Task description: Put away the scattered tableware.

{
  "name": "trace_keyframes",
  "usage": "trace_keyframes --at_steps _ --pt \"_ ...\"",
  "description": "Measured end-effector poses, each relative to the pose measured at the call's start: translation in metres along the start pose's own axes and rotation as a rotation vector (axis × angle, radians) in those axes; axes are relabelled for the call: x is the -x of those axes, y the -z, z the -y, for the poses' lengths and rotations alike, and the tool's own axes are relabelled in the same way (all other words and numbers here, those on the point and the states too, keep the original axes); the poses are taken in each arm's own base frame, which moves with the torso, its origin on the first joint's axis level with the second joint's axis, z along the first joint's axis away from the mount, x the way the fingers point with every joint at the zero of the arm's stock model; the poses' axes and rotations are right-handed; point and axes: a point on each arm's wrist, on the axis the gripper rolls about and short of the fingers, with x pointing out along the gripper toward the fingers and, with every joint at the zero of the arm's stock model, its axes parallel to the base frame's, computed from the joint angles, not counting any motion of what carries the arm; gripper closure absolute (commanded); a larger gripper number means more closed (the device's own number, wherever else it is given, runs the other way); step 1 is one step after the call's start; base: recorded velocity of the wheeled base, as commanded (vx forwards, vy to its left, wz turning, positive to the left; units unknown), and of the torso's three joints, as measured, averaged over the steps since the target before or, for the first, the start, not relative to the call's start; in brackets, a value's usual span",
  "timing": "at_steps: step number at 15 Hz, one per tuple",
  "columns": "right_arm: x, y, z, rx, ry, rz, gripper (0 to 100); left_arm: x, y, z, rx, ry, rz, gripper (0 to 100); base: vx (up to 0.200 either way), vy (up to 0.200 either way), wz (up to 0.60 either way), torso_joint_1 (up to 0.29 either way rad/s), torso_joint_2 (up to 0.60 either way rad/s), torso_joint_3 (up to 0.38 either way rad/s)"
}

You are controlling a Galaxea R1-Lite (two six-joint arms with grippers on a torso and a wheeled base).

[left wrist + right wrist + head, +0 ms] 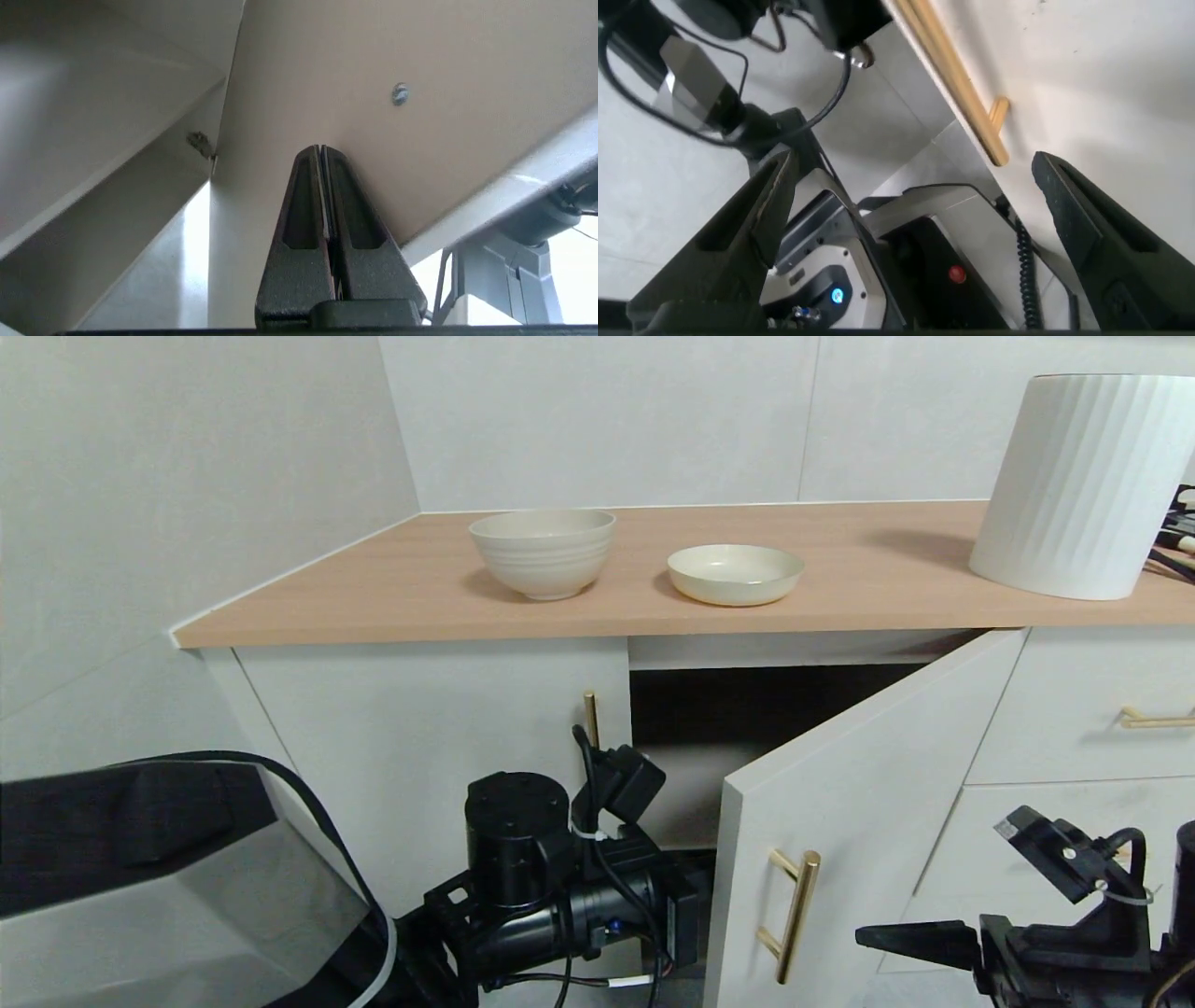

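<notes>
A cream ribbed bowl (541, 553) and a shallow cream dish (735, 574) stand side by side on the wooden countertop (373, 597). Below them the right cabinet door (840, 821) is swung open on a dark compartment (747, 709). My left gripper (320, 151) is shut with nothing in it, its tips close to the door's inner face (439, 131); its arm (560, 887) sits low in front of the cabinet. My right gripper (915, 166) is open and empty, low at the right (910, 941), just outside the door and near its gold handle (794, 915).
A tall white ribbed container (1083, 485) stands at the counter's right end. The left cabinet door (420, 737) is closed, with a gold handle (590, 717). Drawers with a gold handle (1158, 717) lie to the right of the open door.
</notes>
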Motion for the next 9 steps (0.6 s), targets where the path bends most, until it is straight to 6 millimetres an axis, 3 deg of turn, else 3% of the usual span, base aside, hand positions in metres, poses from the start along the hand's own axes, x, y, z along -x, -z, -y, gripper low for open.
trace_keyframes --at_steps 6,9 --pt "0.006 0.001 -0.005 0.025 -0.004 0.017 0 -0.016 -0.009 0.004 0.008 -0.003 -0.016 100 -0.200 0.000 0.00 0.005 0.00 0.005" --pt "0.007 0.001 -0.006 0.028 -0.004 0.021 0 -0.021 -0.012 0.002 0.007 -0.008 -0.009 100 0.000 0.000 0.00 0.000 0.00 0.000"
